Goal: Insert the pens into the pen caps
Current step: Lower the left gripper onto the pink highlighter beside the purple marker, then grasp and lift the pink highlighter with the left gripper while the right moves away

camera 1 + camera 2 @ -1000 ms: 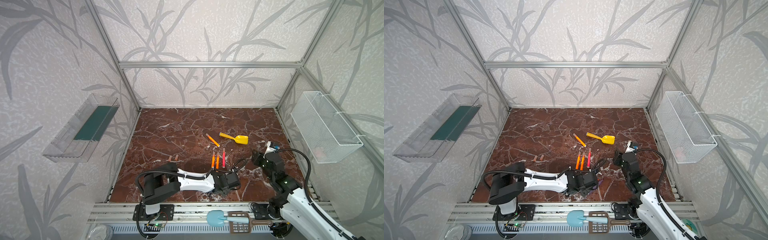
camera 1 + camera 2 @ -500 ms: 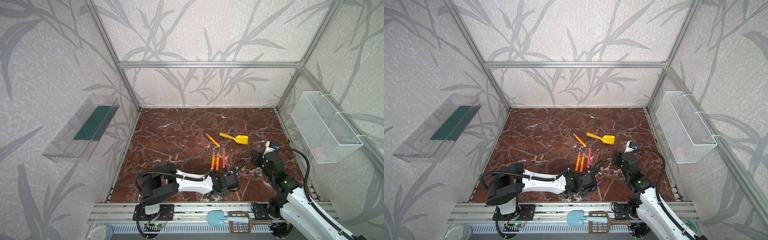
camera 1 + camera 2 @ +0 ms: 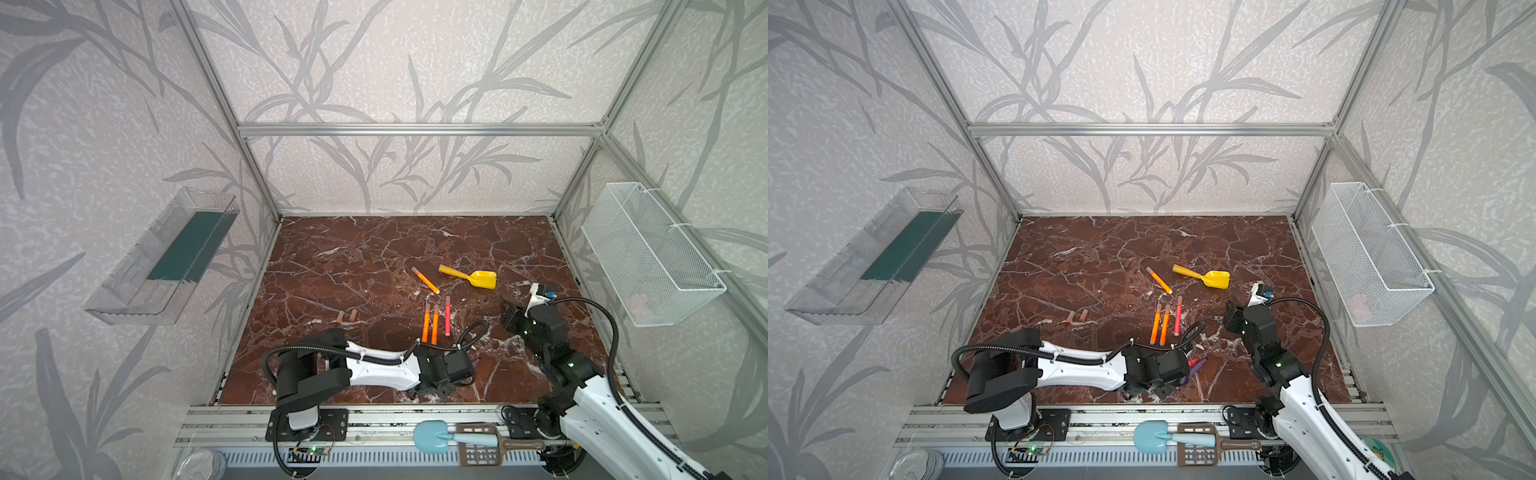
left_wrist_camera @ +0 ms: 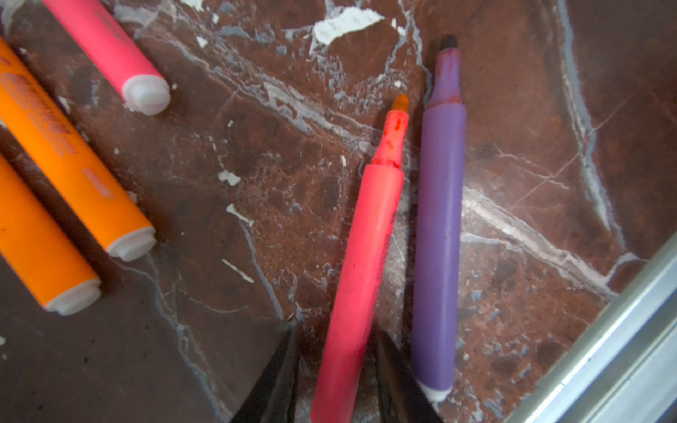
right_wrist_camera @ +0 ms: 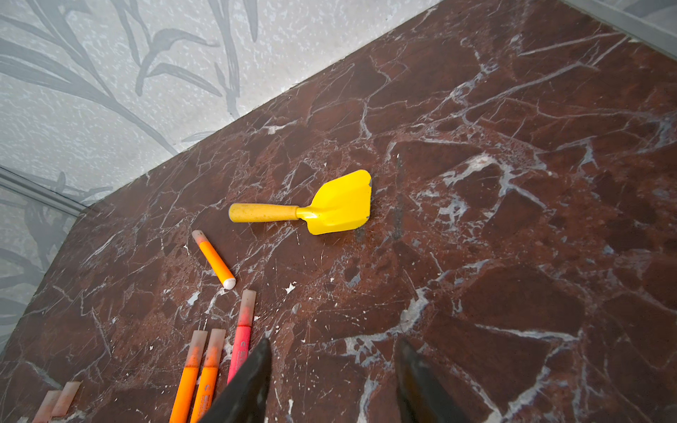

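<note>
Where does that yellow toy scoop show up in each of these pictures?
Top view: yellow scoop right of centre.
Top view: yellow scoop right of centre again.
Left wrist view: not in it.
Right wrist view: yellow scoop mid-picture.
Shared landmark: lone orange pen beside its handle, wherever the scoop shows.

The left arm (image 3: 374,368) stretches low toward the middle, left gripper (image 4: 337,329) jaws a little apart. The right arm (image 3: 594,390) bends up, right gripper (image 5: 334,340) jaws apart.
</note>
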Controlling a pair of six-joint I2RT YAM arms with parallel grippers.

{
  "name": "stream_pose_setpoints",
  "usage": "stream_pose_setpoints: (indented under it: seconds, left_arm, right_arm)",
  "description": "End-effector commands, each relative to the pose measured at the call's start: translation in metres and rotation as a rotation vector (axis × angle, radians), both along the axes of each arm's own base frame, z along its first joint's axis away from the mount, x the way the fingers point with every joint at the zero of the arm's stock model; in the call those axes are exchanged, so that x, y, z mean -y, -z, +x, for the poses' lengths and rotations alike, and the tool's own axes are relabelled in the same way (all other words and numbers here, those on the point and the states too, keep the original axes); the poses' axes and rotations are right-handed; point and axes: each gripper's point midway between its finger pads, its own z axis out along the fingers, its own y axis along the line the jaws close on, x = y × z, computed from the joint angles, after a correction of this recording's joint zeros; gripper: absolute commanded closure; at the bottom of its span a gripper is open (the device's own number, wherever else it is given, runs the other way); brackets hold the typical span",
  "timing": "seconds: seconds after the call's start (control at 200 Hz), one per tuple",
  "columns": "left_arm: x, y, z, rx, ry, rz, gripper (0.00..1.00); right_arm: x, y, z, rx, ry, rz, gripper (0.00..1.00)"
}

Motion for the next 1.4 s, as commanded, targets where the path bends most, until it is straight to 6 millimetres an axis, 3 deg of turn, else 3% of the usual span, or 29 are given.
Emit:
stream_pose_setpoints:
  seconds: [0.0, 0.17, 0.355, 0.425, 0.605, 0.715, 0.855, 0.93, 1.07, 1.205, 1.394]
  left_arm:
    - [-0.017, 0.018, -0.007, -0.027, -0.006, 0.060, 0.71]
    - [-0.020, 0.013, 0.002, 0.018, -0.028, 0.056, 0.79]
    - [-0.019, -0.012, 0.018, 0.069, -0.044, 0.031, 0.88]
    - [-0.022, -0.024, 0.028, 0.081, -0.064, 0.008, 0.90]
    - [-0.044, -0.066, 0.054, 0.131, -0.151, -0.097, 0.95]
    - [-0.078, -0.091, 0.077, 0.167, -0.279, -0.195, 0.98]
    - [-0.150, -0.122, 0.106, 0.301, -0.518, -0.269, 1.00]
    - [-0.189, -0.136, 0.110, 0.358, -0.624, -0.283, 1.00]
    - [-0.248, -0.152, 0.108, 0.452, -0.778, -0.294, 1.00]
    - [-0.284, -0.155, 0.102, 0.499, -0.867, -0.306, 1.00]
    - [-0.313, -0.154, 0.089, 0.533, -0.942, -0.307, 1.00]
  right_arm:
    - [-0.005, -0.001, 0.001, 0.018, -0.004, 0.069, 0.48]
    - [-0.018, -0.008, 0.012, 0.073, -0.020, 0.180, 0.40]
    - [-0.021, -0.016, 0.039, 0.166, 0.088, 0.231, 0.33]
    - [-0.034, -0.024, 0.051, 0.186, 0.096, 0.192, 0.23]
    - [-0.085, -0.033, 0.099, 0.236, 0.037, 0.170, 0.15]
    - [-0.125, -0.036, 0.130, 0.302, -0.004, 0.169, 0.12]
    - [-0.181, -0.033, 0.159, 0.456, -0.079, 0.142, 0.08]
    - [-0.204, -0.028, 0.164, 0.547, -0.121, 0.159, 0.00]
    - [-0.249, -0.021, 0.175, 0.588, -0.211, 0.084, 0.01]
    - [-0.275, -0.015, 0.181, 0.618, -0.223, 0.022, 0.01]
    - [-0.306, -0.003, 0.197, 0.626, -0.252, 0.008, 0.01]
